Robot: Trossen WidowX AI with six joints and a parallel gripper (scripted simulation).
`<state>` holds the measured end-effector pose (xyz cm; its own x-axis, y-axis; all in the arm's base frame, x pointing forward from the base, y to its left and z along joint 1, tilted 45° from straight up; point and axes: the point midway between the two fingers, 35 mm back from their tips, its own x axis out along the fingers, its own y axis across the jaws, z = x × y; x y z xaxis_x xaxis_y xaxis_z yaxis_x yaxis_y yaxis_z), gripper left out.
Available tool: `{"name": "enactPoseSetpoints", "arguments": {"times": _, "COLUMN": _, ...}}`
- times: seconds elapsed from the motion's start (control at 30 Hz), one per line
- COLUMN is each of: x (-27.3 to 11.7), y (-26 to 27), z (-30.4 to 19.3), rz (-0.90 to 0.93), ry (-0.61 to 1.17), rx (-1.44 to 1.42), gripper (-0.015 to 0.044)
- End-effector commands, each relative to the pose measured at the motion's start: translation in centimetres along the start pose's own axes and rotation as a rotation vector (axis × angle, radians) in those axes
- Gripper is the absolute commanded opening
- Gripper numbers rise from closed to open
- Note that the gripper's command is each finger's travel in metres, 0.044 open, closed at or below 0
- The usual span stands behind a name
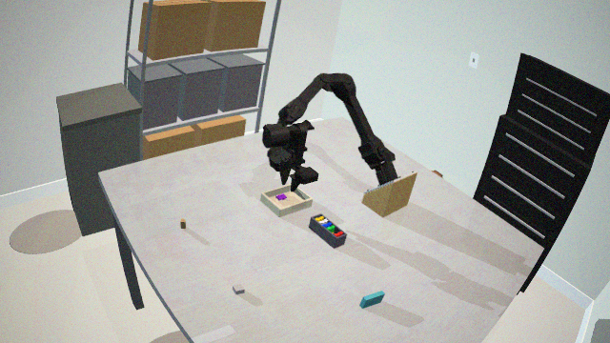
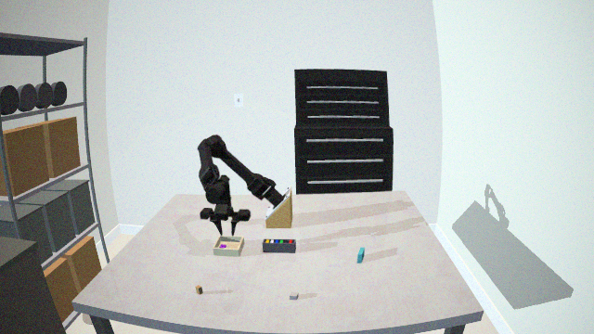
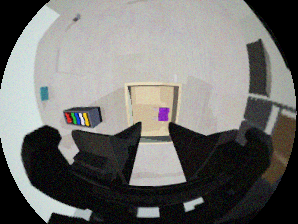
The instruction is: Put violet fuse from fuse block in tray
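Observation:
The violet fuse (image 1: 281, 196) (image 2: 223, 246) (image 3: 163, 114) lies inside the tray (image 1: 286, 210) (image 2: 227, 252) (image 3: 152, 84), apart from the fingers. My gripper (image 1: 289, 187) (image 2: 227, 234) (image 3: 155, 124) is open, its fingers spread and empty, pointing down above the tray. The fuse block (image 1: 325, 233) (image 2: 278, 248) (image 3: 93, 118) stands upright beside the tray. It holds several other fuses in yellow, white, blue, green and red. Neither the gripper nor the violet fuse touches the block.
A teal block (image 1: 372, 299) (image 2: 360, 255) (image 3: 44, 93), a small grey block (image 1: 238, 289) (image 2: 293, 296) and a small brown piece (image 1: 183, 223) (image 2: 199, 289) stand on the table. The arm's wedge-shaped wooden mount (image 1: 397, 195) (image 2: 281, 216) stands behind the fuse block.

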<state>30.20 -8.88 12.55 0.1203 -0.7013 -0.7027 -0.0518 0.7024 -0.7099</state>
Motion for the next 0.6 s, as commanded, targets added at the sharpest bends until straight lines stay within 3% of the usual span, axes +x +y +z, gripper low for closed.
{"name": "enactPoseSetpoints", "arguments": {"times": 0.0, "x": 0.0, "y": 0.0, "z": 0.0, "rz": 0.000, "ry": 0.000, "rx": 0.001, "gripper": 0.0289}}
{"name": "enactPoseSetpoints", "arguments": {"times": 0.07, "x": -0.3, "y": 0.0, "z": 0.0, "rz": 0.000, "ry": 0.001, "rx": 0.001, "gripper": 0.0330}}
{"name": "enactPoseSetpoints", "arguments": {"times": 0.2, "x": -3.6, "y": 0.1, "z": -0.1, "rz": 0.003, "ry": 0.001, "rx": -0.006, "gripper": 0.0330}}
{"name": "enactPoseSetpoints", "arguments": {"times": 0.57, "x": -3.6, "y": 0.2, "z": -0.1, "rz": 0.006, "ry": 0.001, "rx": -0.011, "gripper": 0.0330}}
